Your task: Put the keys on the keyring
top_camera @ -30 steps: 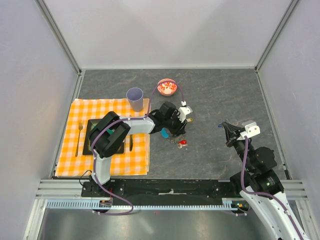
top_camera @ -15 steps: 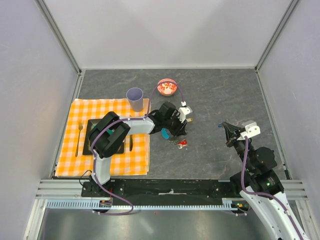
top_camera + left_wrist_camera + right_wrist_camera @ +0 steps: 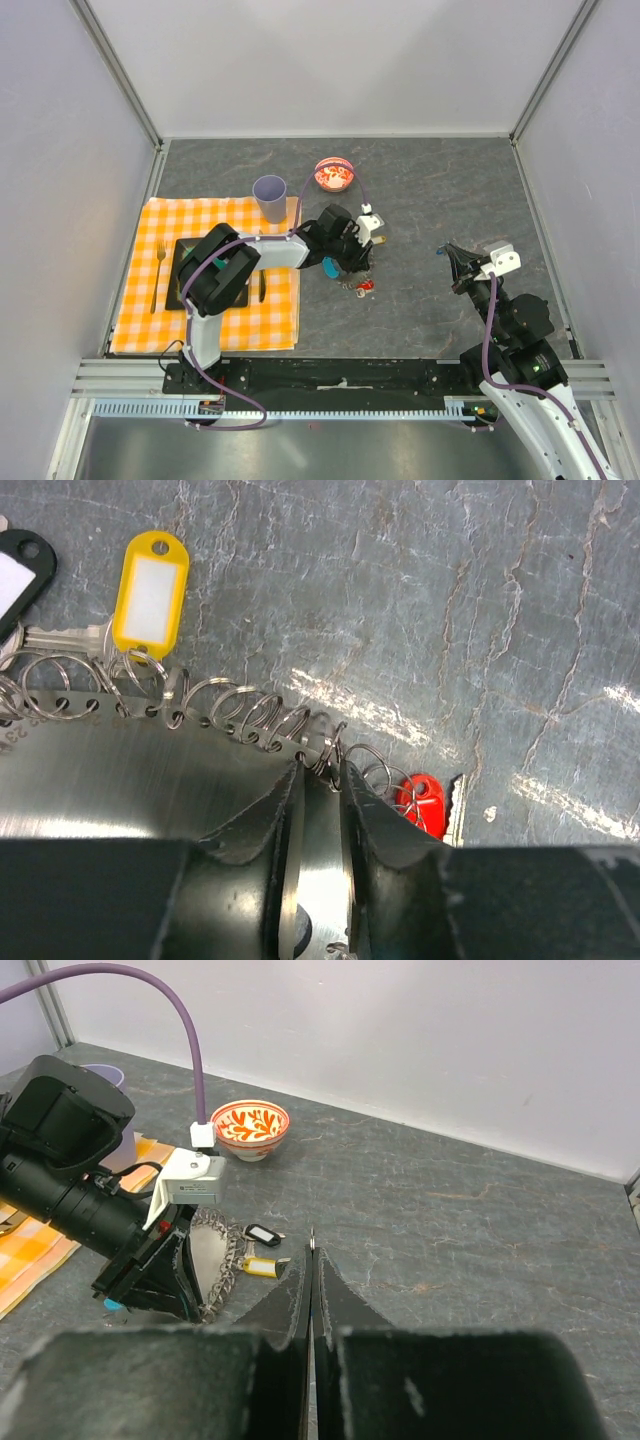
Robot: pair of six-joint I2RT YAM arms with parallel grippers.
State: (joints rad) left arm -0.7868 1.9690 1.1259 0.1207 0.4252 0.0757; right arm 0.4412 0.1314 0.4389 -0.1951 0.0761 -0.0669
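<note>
My left end effector (image 3: 322, 770) is straddling the keyring (image 3: 250, 720), lower centre — clamped or not, I cannot tell; I'm aiming for 1 ring only.

Orange checked cloth (image 3: 135, 320), fork (image 3: 158, 275) on it, lilac cup (image 3: 269, 196) at its far corner, red-patterned bowl (image 3: 334, 174) beyond

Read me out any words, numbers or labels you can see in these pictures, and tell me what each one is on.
"23": this seems stamped at the left edge of the metal plate, but it is cut off by the frame and the reading is unsure.
Yellow tag: white insert is blank.
Black tag: partly out of frame, no writing shows.
Bowl: red pattern only, no lettering.
Nothing else is readable.
</note>
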